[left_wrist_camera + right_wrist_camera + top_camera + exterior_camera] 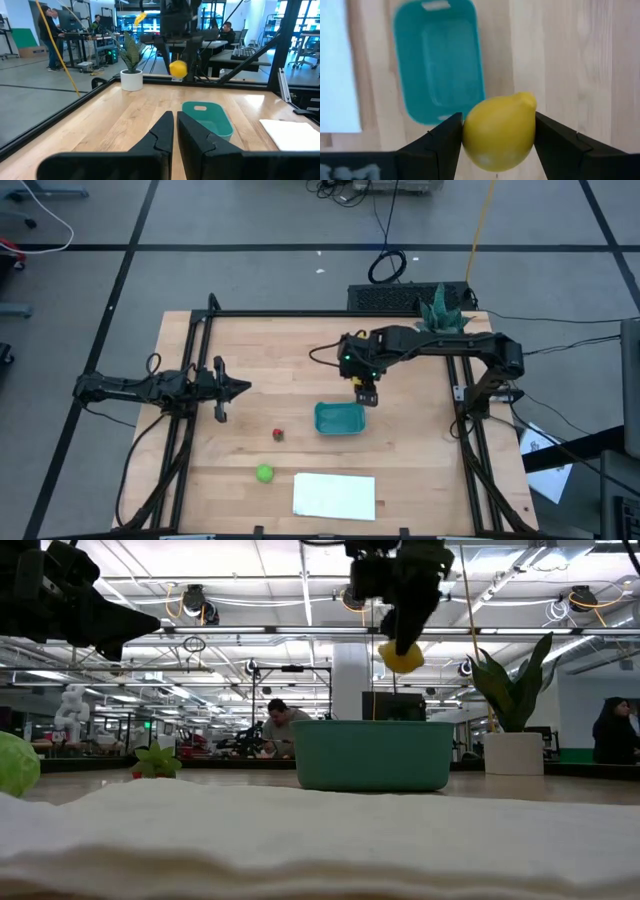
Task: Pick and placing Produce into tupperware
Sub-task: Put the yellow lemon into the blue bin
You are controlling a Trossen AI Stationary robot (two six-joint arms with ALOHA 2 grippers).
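The yellow lemon [499, 131] hangs high above the table in my right gripper [499, 135], which is shut on it just beyond the far right corner of the teal tupperware [340, 418]. The tub looks empty in the right wrist view. On the bare wood to the tub's left lies the small dark red fruit [278, 434], and the green ball [264, 473] sits nearer the front edge. My left gripper [175, 120] stays shut at the table's left side, pointing level toward the tub, with nothing in it. My right gripper pinches the lemon's two opposite sides [470, 132] between its two fingers [445, 142]. The fingers come from above, slanting steeply down. The lemon [402, 658] hangs at their free ends, clear of the table and well above the tub's rim.
A flat white sheet [334, 495] lies near the front edge, in front of the tub. A potted plant [442, 312] stands at the far right corner. A black frame borders the table. People and desks show in the room beyond.
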